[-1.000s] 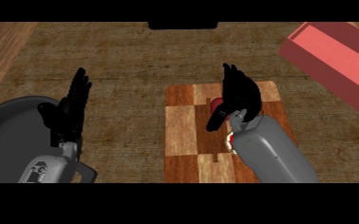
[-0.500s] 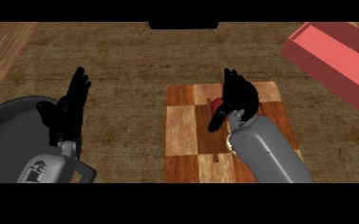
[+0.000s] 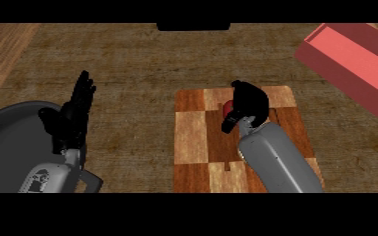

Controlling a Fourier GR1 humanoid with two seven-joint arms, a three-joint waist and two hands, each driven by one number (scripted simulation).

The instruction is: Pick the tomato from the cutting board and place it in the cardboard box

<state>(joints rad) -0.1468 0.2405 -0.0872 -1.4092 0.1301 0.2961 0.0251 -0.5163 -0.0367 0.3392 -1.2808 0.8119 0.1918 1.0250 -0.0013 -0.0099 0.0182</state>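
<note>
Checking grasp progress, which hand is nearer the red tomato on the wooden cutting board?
Right. The right hand curls over the red tomato; the left hand rests open far off at the view's left.

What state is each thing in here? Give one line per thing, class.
tomato: on the cutting board, mostly hidden by the right hand.
cutting board: flat on the counter.
box: at the right edge, apart from the board.
right hand: curled round the tomato.
left hand: open, resting.

A chequered wood grain is shown on the cutting board [image 3: 199,140]. The counter [image 3: 148,65] is seen matt and rough. The box [image 3: 343,60] at two o'clock looks smooth.
</note>
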